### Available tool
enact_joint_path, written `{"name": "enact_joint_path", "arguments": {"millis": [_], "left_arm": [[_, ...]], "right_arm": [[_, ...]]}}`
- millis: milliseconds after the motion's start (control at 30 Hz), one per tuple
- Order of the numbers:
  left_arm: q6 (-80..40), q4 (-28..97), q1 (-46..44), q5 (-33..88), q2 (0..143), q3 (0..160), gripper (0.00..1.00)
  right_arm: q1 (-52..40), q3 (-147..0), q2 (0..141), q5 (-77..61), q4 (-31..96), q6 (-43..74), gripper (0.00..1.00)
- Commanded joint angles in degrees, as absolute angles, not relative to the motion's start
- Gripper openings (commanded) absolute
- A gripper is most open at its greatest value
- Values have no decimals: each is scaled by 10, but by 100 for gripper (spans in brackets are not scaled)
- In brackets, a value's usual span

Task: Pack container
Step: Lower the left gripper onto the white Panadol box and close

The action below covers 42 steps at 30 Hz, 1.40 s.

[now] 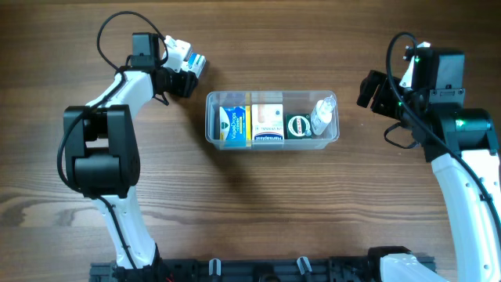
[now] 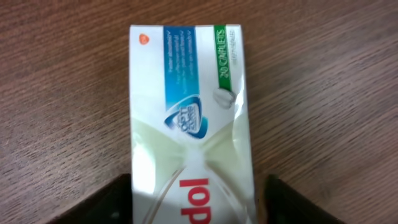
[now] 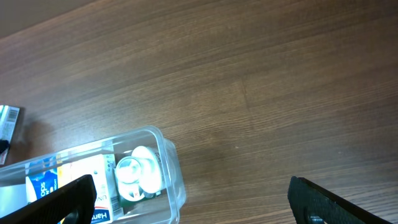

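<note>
The clear container (image 1: 272,144) sits mid-table, holding a blue box (image 1: 232,125), a white box (image 1: 267,121), a dark green item (image 1: 298,125) and a small bottle (image 1: 322,115). At the far left, my left gripper (image 1: 186,66) is partly open around a white box with blue and green print (image 1: 196,60). In the left wrist view this box (image 2: 189,112) fills the gap between the gripper's (image 2: 199,202) dark fingers, just above the wood. My right gripper (image 1: 368,88) hovers open to the right of the container. Its wrist view shows the container's end (image 3: 171,165) and the bottle (image 3: 140,168).
Bare wooden table surrounds the container on all sides. The left arm's base and elbow (image 1: 98,149) stand at the left, the right arm (image 1: 462,149) along the right edge. A dark rail (image 1: 258,270) runs along the front edge.
</note>
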State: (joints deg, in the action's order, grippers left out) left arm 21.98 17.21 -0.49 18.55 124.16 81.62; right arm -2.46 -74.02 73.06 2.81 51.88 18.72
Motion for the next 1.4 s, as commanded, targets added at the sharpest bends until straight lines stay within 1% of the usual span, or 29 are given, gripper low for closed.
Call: {"name": "enact_joint_path", "arguments": {"millis": [0, 467, 500, 567, 667, 700, 767, 833, 933, 1233, 1367], "left_arm": [[219, 172, -9, 184, 1252, 818, 100], [219, 176, -8, 183, 1253, 818, 99], [219, 176, -8, 183, 1253, 818, 97], [219, 176, -8, 183, 1253, 818, 89], [219, 176, -8, 170, 1253, 818, 74], [219, 176, -8, 166, 1253, 818, 71], [219, 176, -8, 164, 1253, 818, 70], [219, 176, -8, 164, 1253, 818, 66], [219, 176, -8, 164, 1253, 818, 56], [219, 174, -8, 149, 1231, 818, 54], [219, 178, -8, 149, 1202, 818, 50]], "right_arm": [[-24, -746, 732, 31, 519, 181, 100], [-24, -746, 732, 31, 519, 180, 100], [-24, -746, 732, 31, 519, 181, 100], [-24, -746, 732, 31, 519, 181, 100], [-24, -746, 732, 31, 519, 181, 100], [-24, -746, 732, 31, 519, 181, 100], [-24, -746, 732, 31, 519, 180, 100], [-24, -746, 732, 31, 519, 181, 100], [-24, -746, 732, 31, 519, 181, 100], [-24, -746, 732, 31, 519, 180, 100], [-24, -746, 732, 31, 519, 181, 100]]}}
